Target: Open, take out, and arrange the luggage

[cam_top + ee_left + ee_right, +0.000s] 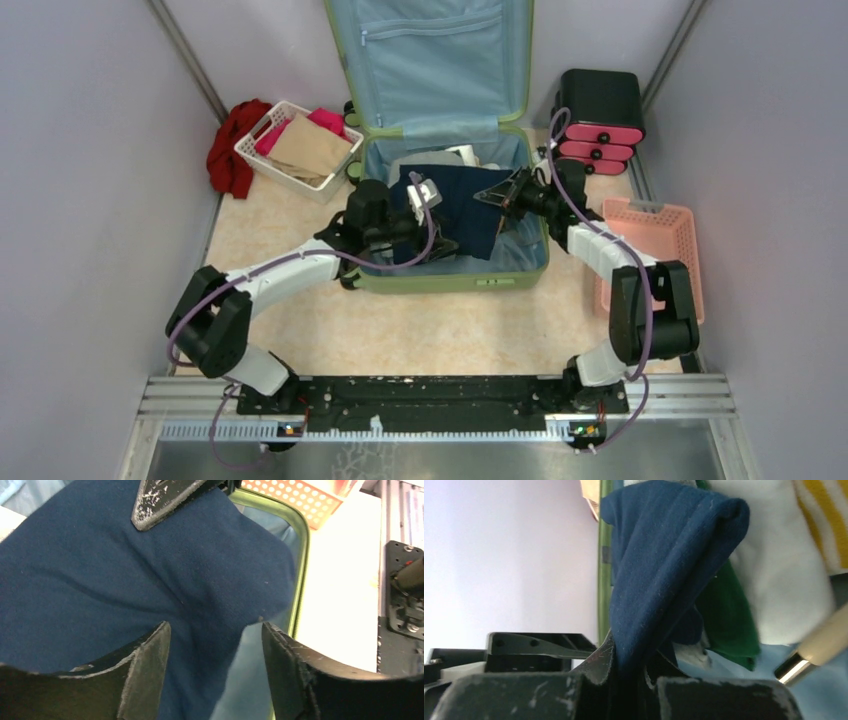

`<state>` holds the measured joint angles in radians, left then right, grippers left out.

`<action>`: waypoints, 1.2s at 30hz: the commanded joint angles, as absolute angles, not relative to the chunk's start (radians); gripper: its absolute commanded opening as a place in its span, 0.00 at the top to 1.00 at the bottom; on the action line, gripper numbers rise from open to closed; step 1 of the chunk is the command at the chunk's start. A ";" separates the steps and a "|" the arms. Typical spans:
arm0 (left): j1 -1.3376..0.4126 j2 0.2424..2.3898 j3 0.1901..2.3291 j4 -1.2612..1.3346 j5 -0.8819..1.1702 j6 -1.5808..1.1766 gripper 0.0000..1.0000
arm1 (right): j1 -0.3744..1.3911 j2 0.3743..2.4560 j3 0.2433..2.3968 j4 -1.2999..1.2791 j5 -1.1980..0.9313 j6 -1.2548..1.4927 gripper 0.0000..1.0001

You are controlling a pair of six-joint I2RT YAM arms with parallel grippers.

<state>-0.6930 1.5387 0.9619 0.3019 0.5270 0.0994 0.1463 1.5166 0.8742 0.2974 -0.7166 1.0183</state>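
One soft navy cloth (664,555), pinched in R tool (626,666); L tool (215,630) wide; hard-shell green luggage (450,281) beneath.

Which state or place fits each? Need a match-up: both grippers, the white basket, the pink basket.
Things:
1. left gripper
2. right gripper
3. white basket
4. pink basket

States or places:
A. to the right of the luggage
B. shut on the navy cloth
C. to the left of the luggage, holding a tan cloth and a pink cloth
D. open, over the navy cloth

Pairs: 1-D, 2-B, 3-C, 4-A
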 commanded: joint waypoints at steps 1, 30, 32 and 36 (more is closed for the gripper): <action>-0.694 1.422 0.919 0.280 0.571 0.076 0.21 | 0.120 1.425 0.972 0.153 -0.655 0.763 1.00; -0.686 0.793 0.614 -0.134 0.133 0.292 0.01 | -0.260 1.188 1.523 -0.852 -0.509 -0.421 1.00; -0.686 0.796 0.610 -0.138 0.134 0.299 0.01 | -0.266 1.170 1.545 -0.887 -0.447 -0.491 1.00; -0.686 0.794 0.607 -0.140 0.132 0.302 0.01 | -0.277 1.144 1.600 -0.957 -0.344 -0.615 1.00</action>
